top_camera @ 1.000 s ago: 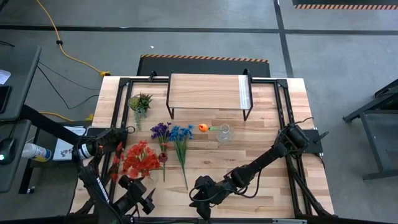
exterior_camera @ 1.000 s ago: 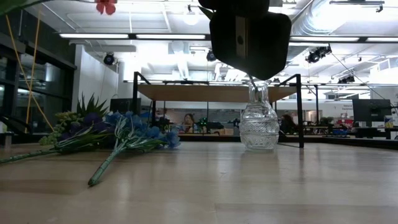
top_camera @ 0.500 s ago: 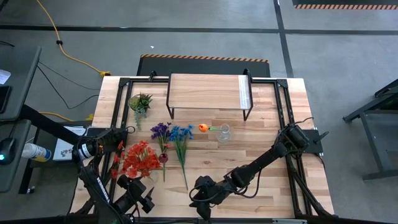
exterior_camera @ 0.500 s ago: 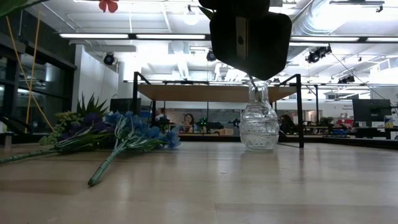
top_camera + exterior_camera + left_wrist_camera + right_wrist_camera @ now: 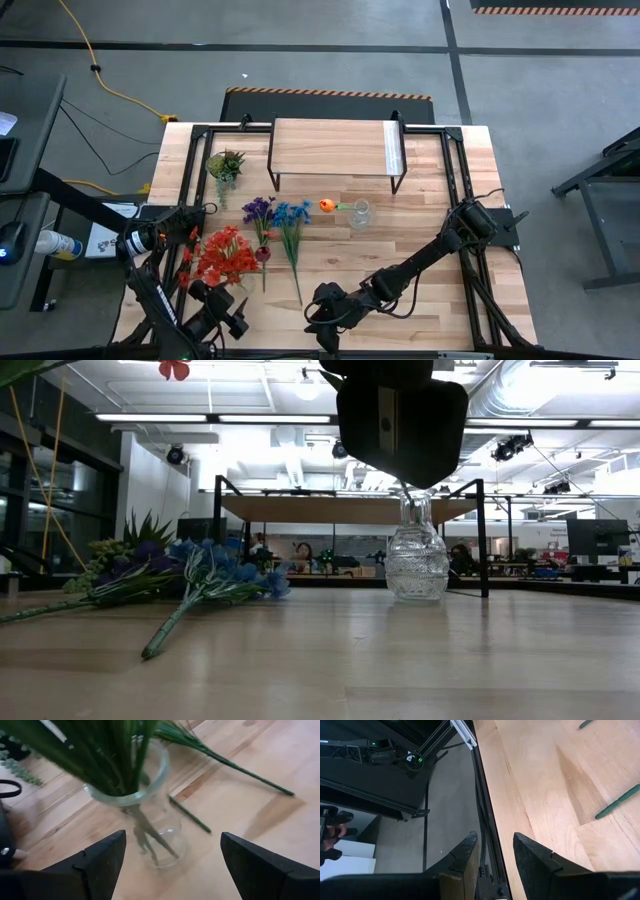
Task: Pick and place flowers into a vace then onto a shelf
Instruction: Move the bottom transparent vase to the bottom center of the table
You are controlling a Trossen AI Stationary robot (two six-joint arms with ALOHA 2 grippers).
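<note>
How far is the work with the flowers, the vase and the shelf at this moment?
Done: the red flowers stand in a glass vase. In hand: the left gripper is open just short of that vase, not closed on it. Left: the purple flowers and blue flowers lie on the table, and no vase is on the shelf. The right gripper waits near the table's front edge.

Grey concrete floor [image 5: 330, 30] crossed by yellow cable [image 5: 95, 72], ceiling strip lights [image 5: 215, 417]

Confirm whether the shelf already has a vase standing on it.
No. In the high view the shelf top is bare, and the small glass vase stands on the table in front of it.
</note>
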